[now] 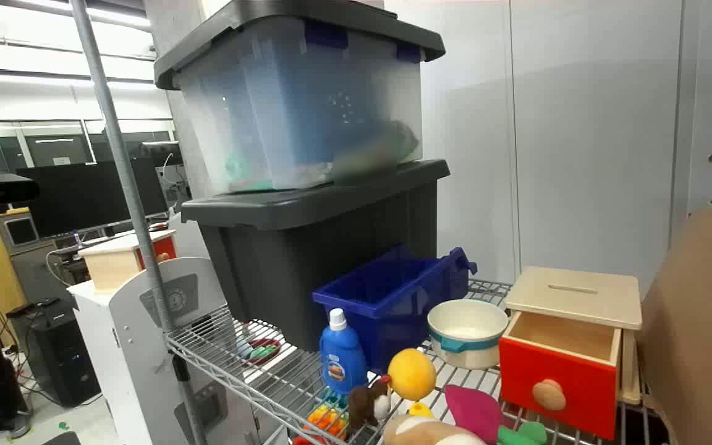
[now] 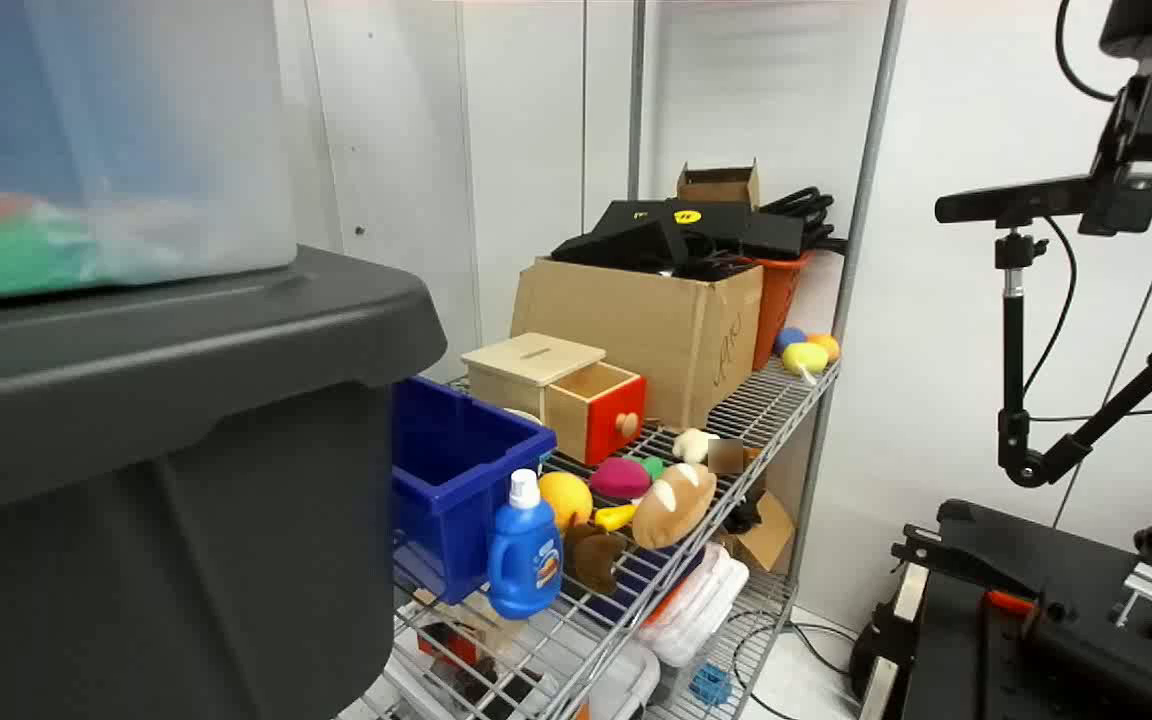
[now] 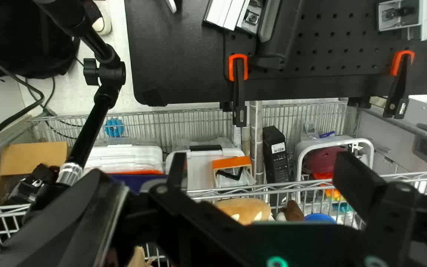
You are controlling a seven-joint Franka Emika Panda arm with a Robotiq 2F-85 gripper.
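My gripper (image 3: 264, 172) shows in the wrist view, black, its two fingers wide apart with nothing held between them. I can make it out in the second exterior view. Past it lie a brown-and-cream bread loaf (image 3: 244, 208), a brown plush toy (image 3: 293, 212) and a blue rounded thing (image 3: 319, 218), partly hidden by the gripper. In both exterior views, the loaf (image 1: 433, 432) (image 2: 674, 505) lies on a wire shelf near a blue bottle (image 1: 342, 358) (image 2: 524, 550), an orange ball (image 1: 412, 374) and a magenta toy (image 1: 472, 413). A wooden box has its red drawer (image 1: 557, 386) pulled out.
A blue bin (image 1: 387, 307) and a cream pot (image 1: 467, 358) stand on the shelf. Stacked storage boxes (image 1: 316, 259) rise at one end, a cardboard box (image 2: 636, 310) at the other. A black table (image 3: 184, 74) with orange clamps (image 3: 238, 66) and a black stand (image 3: 102, 96) flank the shelf.
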